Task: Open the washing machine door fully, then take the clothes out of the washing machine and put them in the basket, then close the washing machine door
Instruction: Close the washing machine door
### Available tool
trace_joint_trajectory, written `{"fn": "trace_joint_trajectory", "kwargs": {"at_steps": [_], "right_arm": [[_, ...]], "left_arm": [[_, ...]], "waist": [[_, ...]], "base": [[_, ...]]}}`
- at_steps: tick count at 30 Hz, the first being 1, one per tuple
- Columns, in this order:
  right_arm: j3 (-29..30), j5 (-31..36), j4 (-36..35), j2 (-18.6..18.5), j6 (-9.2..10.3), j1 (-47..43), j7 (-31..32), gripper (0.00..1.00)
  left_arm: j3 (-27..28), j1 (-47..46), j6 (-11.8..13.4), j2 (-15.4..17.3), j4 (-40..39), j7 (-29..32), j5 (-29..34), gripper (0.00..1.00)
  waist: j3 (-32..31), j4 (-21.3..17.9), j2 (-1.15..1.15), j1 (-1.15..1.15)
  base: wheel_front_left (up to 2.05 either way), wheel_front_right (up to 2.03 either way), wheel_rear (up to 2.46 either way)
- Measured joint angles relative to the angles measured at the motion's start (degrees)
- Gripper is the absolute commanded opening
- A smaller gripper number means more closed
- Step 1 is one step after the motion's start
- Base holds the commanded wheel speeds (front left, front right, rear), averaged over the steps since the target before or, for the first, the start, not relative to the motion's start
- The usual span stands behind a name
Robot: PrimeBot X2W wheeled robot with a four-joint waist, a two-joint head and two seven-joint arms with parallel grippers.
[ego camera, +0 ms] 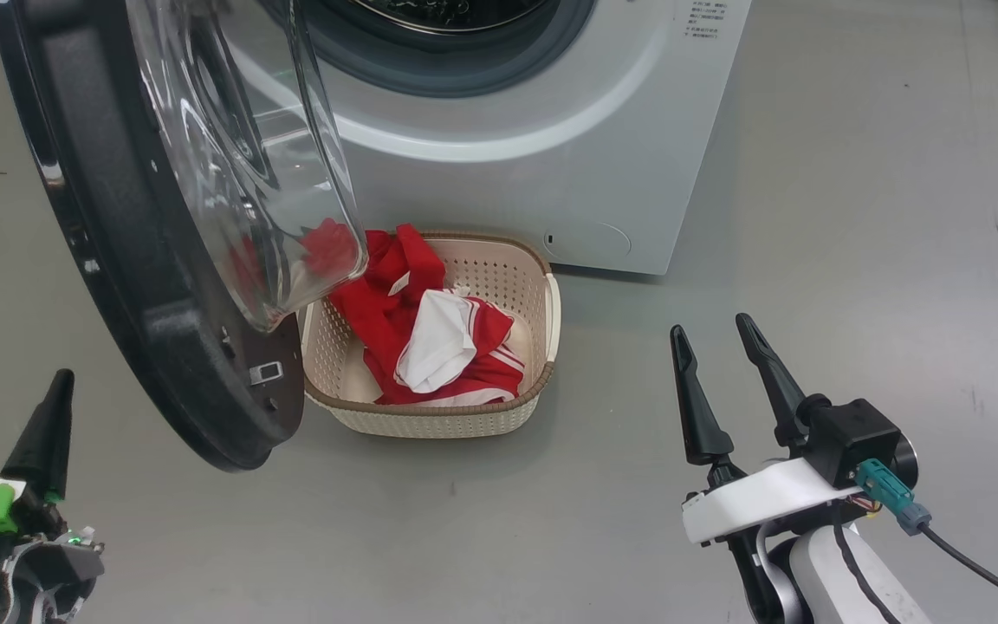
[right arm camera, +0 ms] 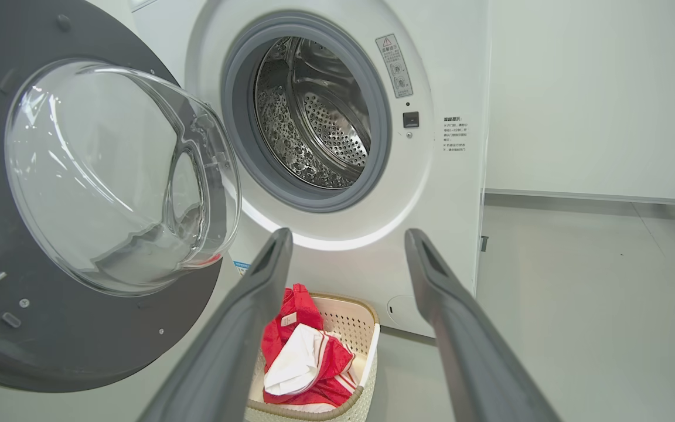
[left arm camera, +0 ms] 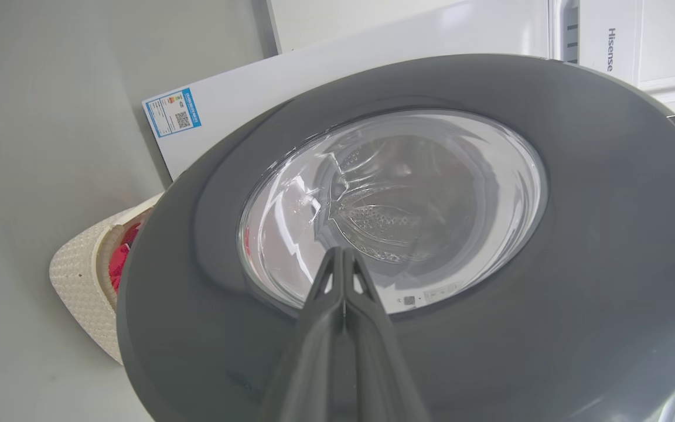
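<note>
My left fingers (left arm camera: 320, 328) are shut, facing the open washing machine door (ego camera: 92, 217); right fingers (right arm camera: 255, 305) spread, empty; clothes (ego camera: 395, 303) in basket (ego camera: 430, 422).

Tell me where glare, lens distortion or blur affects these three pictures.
Head view: the washing machine door glass carries white glare streaks and warps the red clothes behind it. Left wrist view: the wide lens stretches the door rim into an oval; the shut left fingers look soft. Right wrist view: the right fingers are blurred, and the steel drum sparkles.
</note>
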State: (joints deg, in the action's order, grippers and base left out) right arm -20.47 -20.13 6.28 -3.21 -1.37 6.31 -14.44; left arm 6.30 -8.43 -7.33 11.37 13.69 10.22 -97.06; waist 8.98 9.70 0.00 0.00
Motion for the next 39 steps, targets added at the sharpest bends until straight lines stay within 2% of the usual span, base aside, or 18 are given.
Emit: {"fn": "trace_joint_trajectory", "kwargs": {"at_steps": [3, 6, 15, 27, 39], "right_arm": [[-0.2, 0.0, 0.1, 0.0, 0.00, -0.1, 0.0, 1.00], [-0.2, 0.0, 0.1, 0.0, -0.01, -0.3, 0.0, 1.00], [-0.4, 0.0, 0.3, 0.0, -0.02, -0.7, 0.0, 1.00], [-0.5, -0.2, 0.3, 0.0, -0.02, -0.7, 0.0, 1.00], [-0.5, -0.5, 0.3, 0.0, 0.00, -0.7, 0.0, 1.00]], "left_arm": [[0.6, -0.1, 1.8, -0.2, 0.2, 5.6, -5.9, 0.00], [0.7, -0.2, 3.2, -0.1, -0.2, 9.1, -9.1, 0.00], [0.6, -0.5, 5.8, 0.5, -3.2, 17.7, -15.1, 0.00], [-0.3, -0.6, 8.1, 0.8, -6.0, 22.4, -16.9, 0.00], [-1.2, -0.6, 9.6, 1.0, -8.4, 24.0, -18.4, 0.00]], "waist": [[-0.1, -0.1, 0.00, 0.00], [-0.2, -0.1, 0.00, 0.00], [-0.5, -0.3, 0.00, 0.00], [-0.5, -1.1, 0.00, 0.00], [-0.5, -4.4, 0.00, 0.00]], "base": [[0.00, 0.00, 0.00], [0.00, 0.00, 0.00], [0.00, 0.00, 0.00], [0.00, 0.00, 0.00], [0.00, 0.00, 0.00]]}}
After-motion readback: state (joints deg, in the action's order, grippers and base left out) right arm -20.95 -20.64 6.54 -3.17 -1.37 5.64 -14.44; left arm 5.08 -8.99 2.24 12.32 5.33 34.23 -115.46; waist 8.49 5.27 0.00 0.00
